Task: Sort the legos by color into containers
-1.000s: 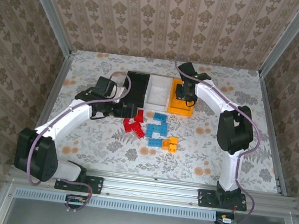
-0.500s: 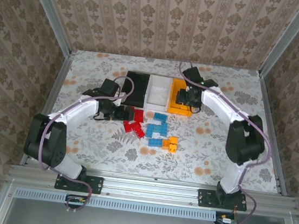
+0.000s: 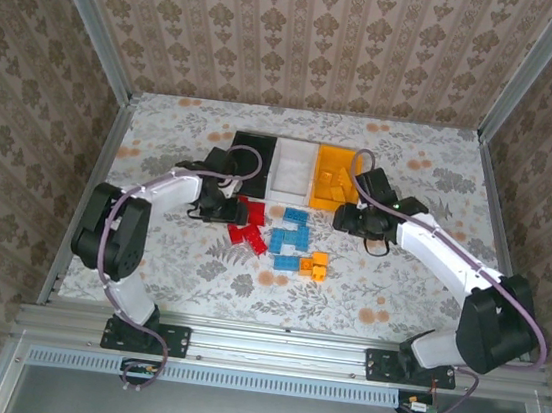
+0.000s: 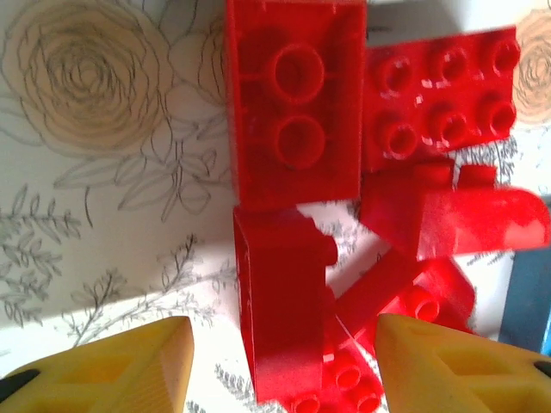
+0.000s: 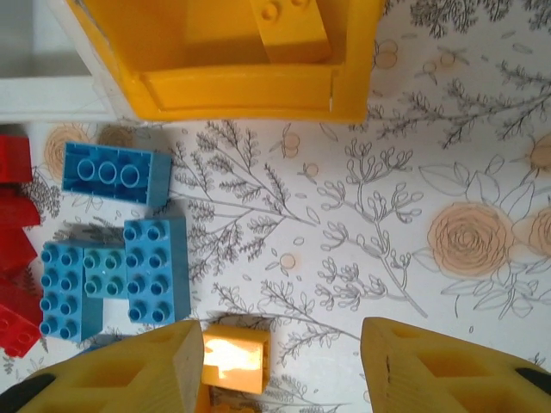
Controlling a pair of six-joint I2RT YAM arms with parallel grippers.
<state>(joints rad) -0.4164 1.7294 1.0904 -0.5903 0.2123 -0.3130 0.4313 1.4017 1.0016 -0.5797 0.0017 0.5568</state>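
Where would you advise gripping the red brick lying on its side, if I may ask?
Grip the red brick across its bare flat face and its studded face, probably from straight above: it stands on edge, though neighbouring red bricks crowd the studded side.

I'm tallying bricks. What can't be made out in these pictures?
Black bin, top view: interior too dark, partly behind the left arm; contents unknown.
Red bricks, left wrist view: pile overlaps and runs off the edges; count unclear.
Orange bin, right wrist view: cut by the top edge.
Orange bricks, right wrist view: glare-washed, cut by the bottom edge.
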